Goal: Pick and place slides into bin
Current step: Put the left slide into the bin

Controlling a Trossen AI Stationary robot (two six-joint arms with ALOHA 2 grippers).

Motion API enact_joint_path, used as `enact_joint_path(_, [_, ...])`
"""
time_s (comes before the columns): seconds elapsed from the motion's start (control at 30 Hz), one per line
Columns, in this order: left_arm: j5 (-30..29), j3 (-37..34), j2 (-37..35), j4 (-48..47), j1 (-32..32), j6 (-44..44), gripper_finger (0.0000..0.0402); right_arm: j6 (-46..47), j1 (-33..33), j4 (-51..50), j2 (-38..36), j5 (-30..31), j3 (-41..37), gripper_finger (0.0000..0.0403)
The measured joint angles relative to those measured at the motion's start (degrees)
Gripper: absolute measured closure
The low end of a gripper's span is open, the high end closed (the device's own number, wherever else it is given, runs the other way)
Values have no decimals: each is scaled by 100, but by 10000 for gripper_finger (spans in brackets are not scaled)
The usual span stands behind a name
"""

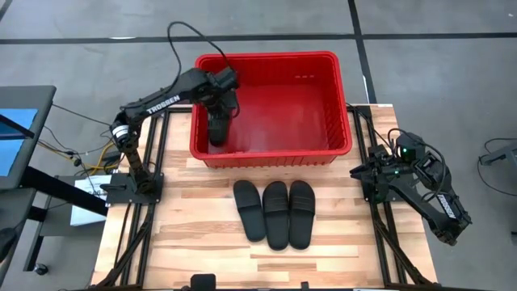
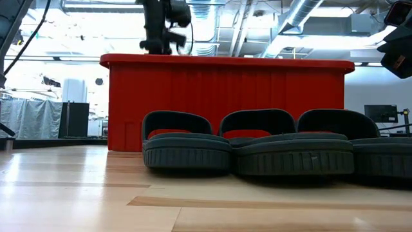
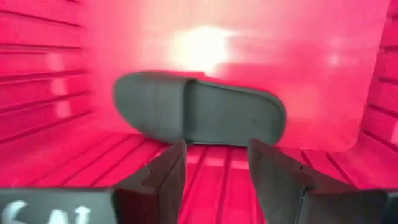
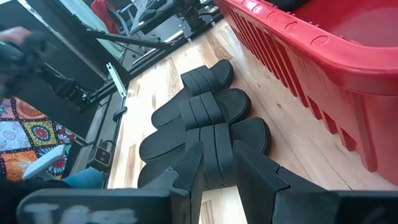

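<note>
One black slide (image 1: pixel 218 131) lies on the floor of the red bin (image 1: pixel 343 105), close to its left wall; it also shows in the left wrist view (image 3: pixel 199 113). My left gripper (image 1: pixel 218 107) hangs high over that slide, at about the bin's rim, open and empty (image 3: pixel 217 171). Three more black slides (image 1: pixel 276 212) lie side by side on the table in front of the bin, soles down. My right gripper (image 1: pixel 361 172) waits open at the table's right edge and points toward them (image 4: pixel 217 163).
The bin (image 2: pixel 225 103) stands at the table's far edge, its right half bare. In the low view the three slides (image 2: pixel 257 151) stand right in front of its near wall. Bare wood lies between the slides and the table's near edge.
</note>
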Motion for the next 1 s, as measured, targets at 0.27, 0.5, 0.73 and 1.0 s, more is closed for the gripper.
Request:
enact_joint_path(0.27, [-304,1560,0,-1113,-405,-499,239,0,1,0,1,1,0,326])
enact_joint_path(0.5, [378,2147,-87,-1405,-837,-1492,239,1,1,1,0,2,0,326])
enact_joint_path(0.73, [619,2108,-175,-1400,-1522,-2043,239,0,1,0,0,2,1,326])
enact_joint_path(1.0, [619,2104,-179,-1398,-2408,-2812,239,0,0,0,1,1,0,326])
